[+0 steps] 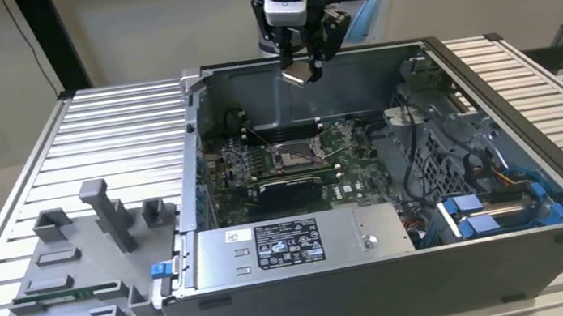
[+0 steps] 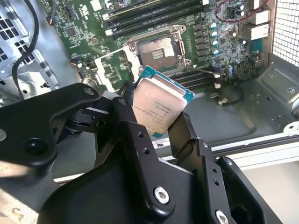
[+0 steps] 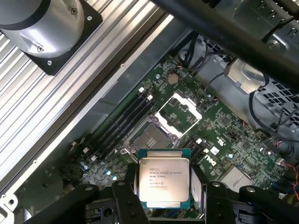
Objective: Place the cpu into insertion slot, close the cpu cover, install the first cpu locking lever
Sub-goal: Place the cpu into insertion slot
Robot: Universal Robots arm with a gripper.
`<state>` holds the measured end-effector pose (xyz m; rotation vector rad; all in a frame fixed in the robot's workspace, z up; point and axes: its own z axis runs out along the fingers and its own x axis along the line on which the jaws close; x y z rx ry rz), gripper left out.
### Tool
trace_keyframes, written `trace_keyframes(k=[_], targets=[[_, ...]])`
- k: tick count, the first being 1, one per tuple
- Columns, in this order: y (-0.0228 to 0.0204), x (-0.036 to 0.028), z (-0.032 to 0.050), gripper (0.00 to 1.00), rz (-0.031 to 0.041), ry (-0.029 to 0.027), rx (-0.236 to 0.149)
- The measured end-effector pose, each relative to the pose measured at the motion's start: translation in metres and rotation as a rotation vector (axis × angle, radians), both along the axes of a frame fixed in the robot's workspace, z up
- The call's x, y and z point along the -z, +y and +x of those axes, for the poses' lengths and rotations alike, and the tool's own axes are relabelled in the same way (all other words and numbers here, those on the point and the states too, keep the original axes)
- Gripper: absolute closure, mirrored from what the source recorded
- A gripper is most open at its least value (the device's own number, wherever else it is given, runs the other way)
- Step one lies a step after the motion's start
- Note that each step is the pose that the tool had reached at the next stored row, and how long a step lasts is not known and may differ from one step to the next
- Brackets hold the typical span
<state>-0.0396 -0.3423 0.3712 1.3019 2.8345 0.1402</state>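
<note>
1. Your hand [image 2: 156, 114] was clamped on the cpu [image 2: 161, 105] by two side edges.
2. You held it high over the insertion slot [image 1: 292, 154], well apart.
3. It seemed light, stiff, easy to harm.

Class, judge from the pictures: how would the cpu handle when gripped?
Probably stiff: the cpu looks flat with the gripper pinching just two edges. Its smooth metal lid may be slippery. Thin and small, so likely light.
</note>
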Motion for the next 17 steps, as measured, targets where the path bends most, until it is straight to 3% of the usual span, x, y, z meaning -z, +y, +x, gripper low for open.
trace_keyframes(k=[17], targets=[[0.0000, 0.0001, 0.0000, 1.00, 0.0000, 0.0009, 0.176]])
